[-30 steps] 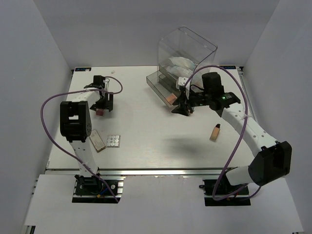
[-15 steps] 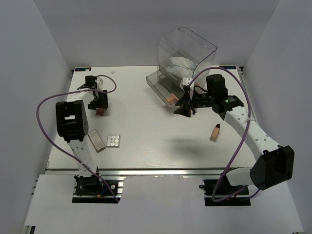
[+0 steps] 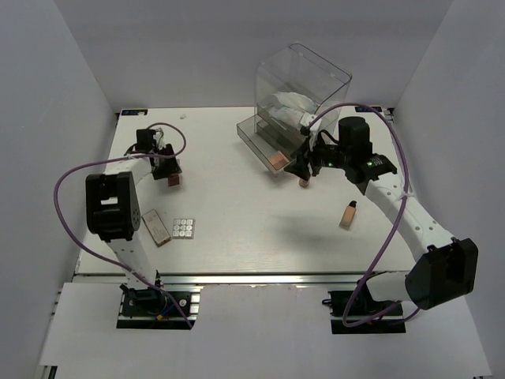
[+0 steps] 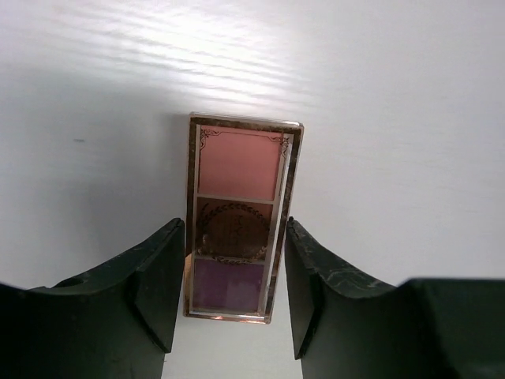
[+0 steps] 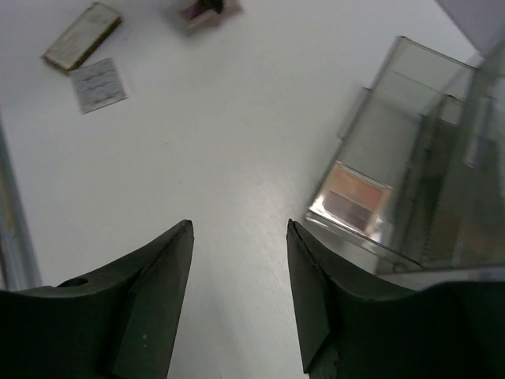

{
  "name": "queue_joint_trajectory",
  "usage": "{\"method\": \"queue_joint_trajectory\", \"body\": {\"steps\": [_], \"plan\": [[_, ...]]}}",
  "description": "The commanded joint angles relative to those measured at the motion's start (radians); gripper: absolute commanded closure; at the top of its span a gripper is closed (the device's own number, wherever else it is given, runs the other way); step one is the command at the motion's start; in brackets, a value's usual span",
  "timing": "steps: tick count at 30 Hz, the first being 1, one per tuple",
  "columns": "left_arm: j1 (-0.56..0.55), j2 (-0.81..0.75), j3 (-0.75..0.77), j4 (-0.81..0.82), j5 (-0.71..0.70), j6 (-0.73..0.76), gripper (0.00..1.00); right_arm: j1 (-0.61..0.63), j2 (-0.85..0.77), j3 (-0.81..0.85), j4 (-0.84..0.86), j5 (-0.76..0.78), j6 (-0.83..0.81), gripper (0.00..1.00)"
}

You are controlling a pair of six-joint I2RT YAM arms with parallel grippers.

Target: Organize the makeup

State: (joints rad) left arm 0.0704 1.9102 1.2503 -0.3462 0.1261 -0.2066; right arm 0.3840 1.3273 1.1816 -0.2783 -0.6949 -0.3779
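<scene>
A narrow pink, brown and purple palette is held just off the table at the far left. My left gripper has a finger against each of its long sides, shut on it; in the top view this gripper is near the table's left edge. My right gripper hangs open above bare table with nothing between its fingers, just in front of the clear box. A peach palette lies in the box's pulled-out bottom drawer. A tan foundation bottle lies to the right.
A tan flat palette and a white grid palette lie at the front left. White packets sit inside the clear box. A small brownish thing shows under the right fingertips; I cannot tell what it is.
The left gripper shifted slightly back and right and its jaws closed in on the palette. The right gripper drew a little to the right and its jaws widened.
</scene>
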Motion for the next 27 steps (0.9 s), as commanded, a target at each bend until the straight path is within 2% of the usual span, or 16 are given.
{"method": "queue_joint_trajectory", "body": {"steps": [1, 2, 3, 5, 6, 8, 9, 10, 12, 16, 19, 22, 24, 25, 26, 27], "plan": [[-0.059, -0.198, -0.040, 0.225, 0.160, -0.252, 0.88, -0.023, -0.053, 0.000, 0.119, 0.210, 0.112, 0.44], [-0.102, -0.215, -0.051, 0.280, 0.185, -0.301, 0.88, -0.037, -0.056, -0.003, 0.138, 0.251, 0.125, 0.46], [-0.160, -0.227, -0.061, 0.330, 0.201, -0.400, 0.88, -0.043, -0.063, -0.013, 0.151, 0.271, 0.154, 0.52], [-0.222, -0.234, -0.074, 0.488, 0.211, -0.494, 0.88, -0.063, -0.071, -0.020, 0.160, 0.294, 0.178, 0.61], [-0.283, -0.226, -0.071, 0.562, 0.208, -0.575, 0.88, -0.069, -0.077, -0.025, 0.160, 0.298, 0.189, 0.73], [-0.334, -0.189, -0.045, 0.613, 0.162, -0.647, 0.87, -0.082, -0.086, -0.028, 0.154, 0.311, 0.201, 0.87], [-0.371, -0.174, -0.035, 0.669, 0.146, -0.724, 0.87, -0.086, -0.099, -0.034, 0.151, 0.311, 0.208, 0.97], [-0.386, -0.157, -0.023, 0.685, 0.126, -0.755, 0.86, -0.094, -0.105, -0.040, 0.149, 0.314, 0.212, 1.00], [-0.420, -0.100, 0.032, 0.699, 0.063, -0.822, 0.85, -0.100, -0.132, -0.063, 0.162, 0.336, 0.215, 1.00], [-0.463, 0.005, 0.182, 0.613, -0.046, -0.859, 0.81, -0.108, -0.172, -0.095, 0.168, 0.344, 0.218, 1.00], [-0.478, 0.072, 0.283, 0.512, -0.152, -0.890, 0.69, -0.119, -0.198, -0.118, 0.169, 0.348, 0.221, 1.00], [-0.480, 0.102, 0.299, 0.484, -0.212, -0.939, 0.57, -0.137, -0.215, -0.129, 0.169, 0.356, 0.226, 1.00], [-0.481, 0.118, 0.302, 0.495, -0.224, -0.976, 0.45, -0.149, -0.226, -0.138, 0.169, 0.356, 0.229, 0.96], [-0.480, 0.139, 0.311, 0.492, -0.218, -0.982, 0.42, -0.158, -0.227, -0.142, 0.169, 0.356, 0.229, 0.94], [-0.481, 0.153, 0.328, 0.484, -0.212, -0.984, 0.40, -0.163, -0.235, -0.148, 0.169, 0.357, 0.229, 0.91], [-0.481, 0.165, 0.342, 0.483, -0.204, -0.988, 0.38, -0.168, -0.237, -0.151, 0.168, 0.357, 0.229, 0.82]]}}
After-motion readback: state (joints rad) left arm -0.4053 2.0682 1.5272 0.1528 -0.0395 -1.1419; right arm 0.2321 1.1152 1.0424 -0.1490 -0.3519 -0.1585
